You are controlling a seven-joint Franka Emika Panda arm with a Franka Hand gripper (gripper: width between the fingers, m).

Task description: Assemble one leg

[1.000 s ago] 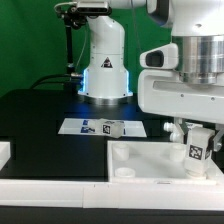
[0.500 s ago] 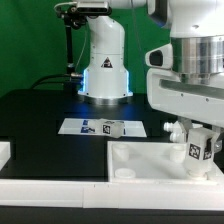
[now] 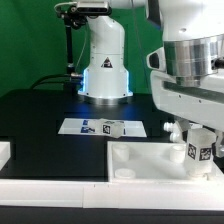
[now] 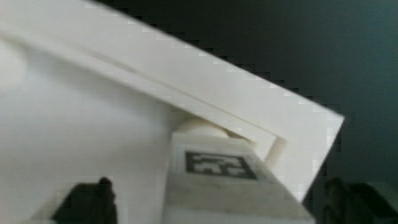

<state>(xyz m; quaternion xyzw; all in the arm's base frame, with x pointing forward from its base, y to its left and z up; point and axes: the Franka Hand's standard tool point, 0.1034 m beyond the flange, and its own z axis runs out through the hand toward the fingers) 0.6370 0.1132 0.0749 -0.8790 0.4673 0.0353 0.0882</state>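
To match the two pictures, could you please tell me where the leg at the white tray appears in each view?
Exterior view: the leg stands low at the exterior view's right, at the tray corner.
Wrist view: the leg shows its tag between the two dark fingers.
Shared landmark: the tray's raised rim beside it.

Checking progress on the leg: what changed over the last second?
The gripper turned in place, over the leg standing in the tray's corner. It opened and released the leg. The tray, the spare leg and the marker board stayed put.
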